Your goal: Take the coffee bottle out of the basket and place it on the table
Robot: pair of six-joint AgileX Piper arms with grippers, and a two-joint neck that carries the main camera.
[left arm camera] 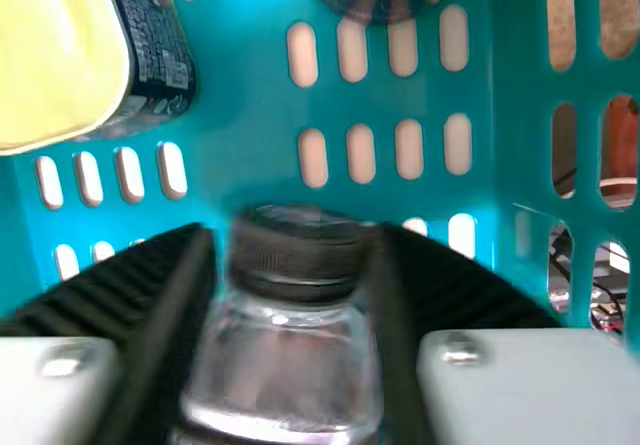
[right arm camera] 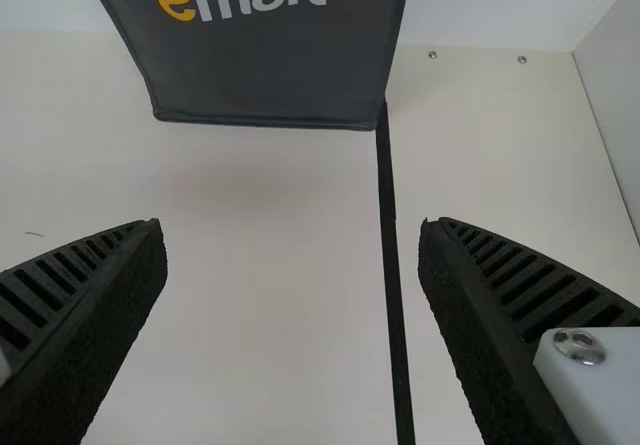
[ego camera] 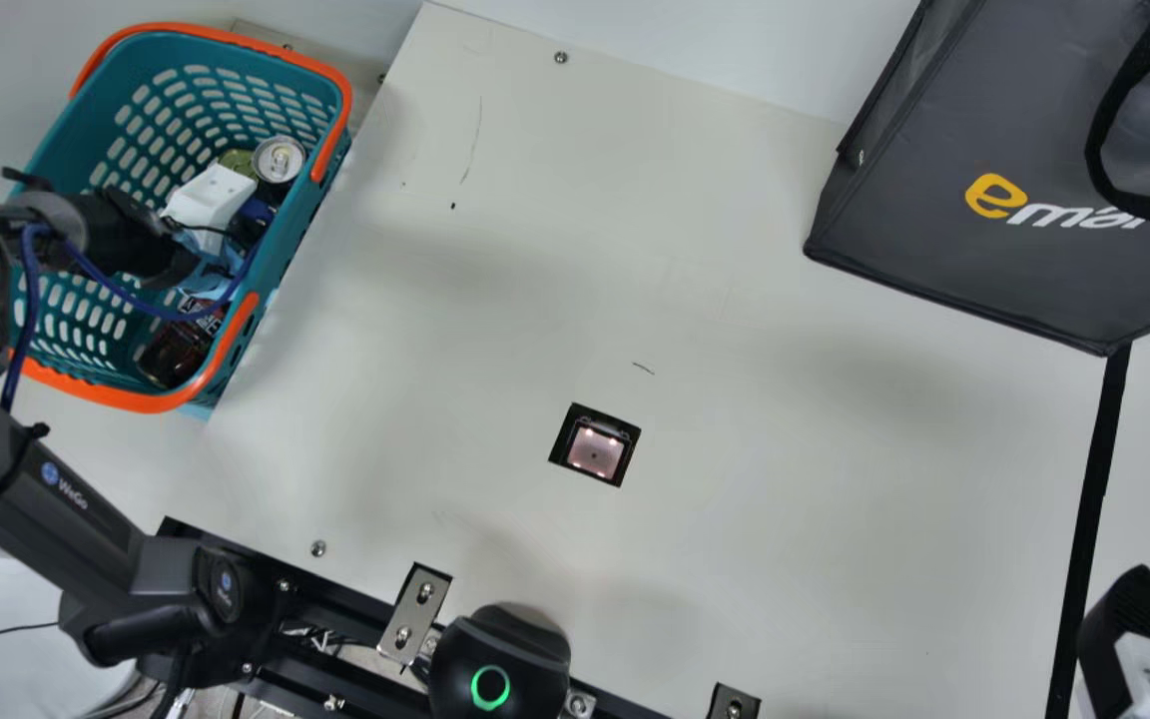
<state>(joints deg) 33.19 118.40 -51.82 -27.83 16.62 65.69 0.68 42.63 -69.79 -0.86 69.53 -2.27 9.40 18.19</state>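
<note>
left end effector: in the basket, its ribbed fingers [left arm camera: 292, 235] closing on the sides of a dark-capped bottle, which I take for the target; by far the nearer arm
coffee bottle [left arm camera: 285, 365]: directly between those fingers, so no sideways reach is called for
long axis: runs along the gap between the fingers, not across from one to the other; cap [left arm camera: 300, 255] level with the fingertips, clear shoulder and body back toward the wrist; cannot tell whether it stands or leans
dark container [left arm camera: 355, 0]: just past the fingertips, apart from the cap
yellow-lidded tin [left arm camera: 60, 45]: beside the end effector, off the fingertips toward the basket's far side
silver-topped can [ego camera: 278, 158]: farther from the robot than the end effector, upright against the basket's side
basket [ego camera: 300, 215]: around the end effector, its wall between the bottle and the open work area
coming move: likely up first, until the body clears the rim and orange handle [ego camera: 335, 130], then to the robot's right
risk: a smooth bottle could slip or turn in the grip, or its base could catch the rim
surface [ego camera: 535, 300]: to the right of the left end effector, beyond the basket wall; the place for setting down
grey bag [ego camera: 984, 150]: well apart, far to the right of the left end effector
right end effector [right arm camera: 290, 227]: farthest from the bottle, released, fingers spread with nothing between them, above the surface by a black strip [right arm camera: 390, 245]
</note>
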